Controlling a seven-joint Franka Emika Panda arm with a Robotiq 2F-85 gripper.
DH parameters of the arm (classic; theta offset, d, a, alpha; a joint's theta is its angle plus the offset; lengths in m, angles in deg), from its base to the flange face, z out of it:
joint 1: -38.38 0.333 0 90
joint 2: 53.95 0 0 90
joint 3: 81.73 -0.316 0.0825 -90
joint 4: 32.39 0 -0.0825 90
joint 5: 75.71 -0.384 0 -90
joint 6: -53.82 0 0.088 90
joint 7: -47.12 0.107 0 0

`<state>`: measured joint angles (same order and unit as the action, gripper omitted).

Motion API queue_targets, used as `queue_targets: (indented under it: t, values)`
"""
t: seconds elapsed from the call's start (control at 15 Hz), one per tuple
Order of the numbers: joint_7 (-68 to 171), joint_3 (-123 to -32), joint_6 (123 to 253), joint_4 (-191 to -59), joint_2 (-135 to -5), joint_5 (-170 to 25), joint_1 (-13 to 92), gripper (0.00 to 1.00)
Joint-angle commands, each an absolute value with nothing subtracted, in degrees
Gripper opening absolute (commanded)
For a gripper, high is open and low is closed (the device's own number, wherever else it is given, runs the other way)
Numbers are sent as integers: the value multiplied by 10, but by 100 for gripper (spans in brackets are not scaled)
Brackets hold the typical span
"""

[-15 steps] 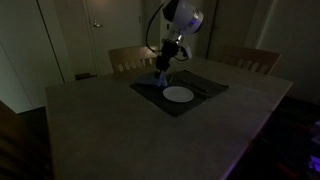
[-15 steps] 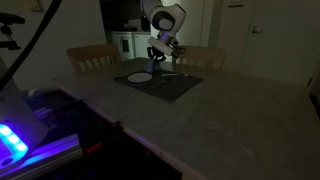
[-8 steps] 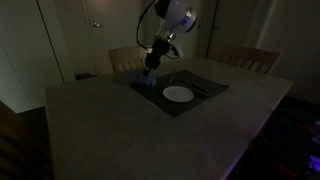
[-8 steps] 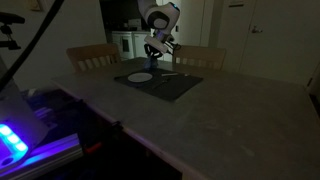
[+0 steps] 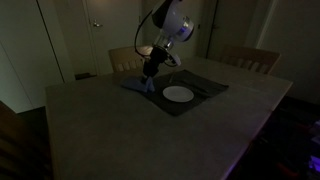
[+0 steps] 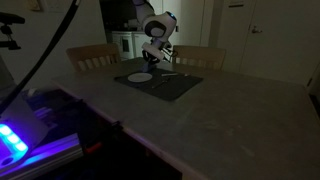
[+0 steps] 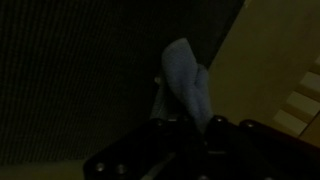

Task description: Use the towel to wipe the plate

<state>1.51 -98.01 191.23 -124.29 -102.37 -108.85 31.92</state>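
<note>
A small white plate (image 5: 178, 94) lies on a dark placemat (image 5: 205, 92) on the table; it also shows in an exterior view (image 6: 140, 76). My gripper (image 5: 150, 70) is shut on a pale blue towel (image 5: 148, 85) that hangs from it over the placemat's edge, beside the plate and not over it. The gripper (image 6: 155, 60) hovers behind the plate in that exterior view. In the wrist view the towel (image 7: 188, 85) hangs from between the dark fingers (image 7: 185, 125) over the placemat's border with the tan table.
Wooden chairs (image 5: 128, 58) (image 5: 250, 60) stand at the table's far side. The wide tabletop (image 5: 120, 130) stretches toward the front. A utensil (image 6: 172, 74) lies on the placemat. The room is very dark.
My gripper has carried the towel sideways, away from the plate toward the placemat's edge. The plate has not moved.
</note>
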Motion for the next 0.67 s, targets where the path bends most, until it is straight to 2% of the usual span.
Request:
queue_targets:
  t: [0.0, 0.47, 0.53, 0.6]
  values:
    - [15, -995, 1915, -1236, -1023, -1084, 305, 41]
    - [15, -1002, 1892, -1226, -1008, -1080, 300, 92]
    - [13, -1003, 1890, -1225, -1007, -1081, 299, 98]
    - [8, -1005, 1898, -1227, -1007, -1083, 298, 100]
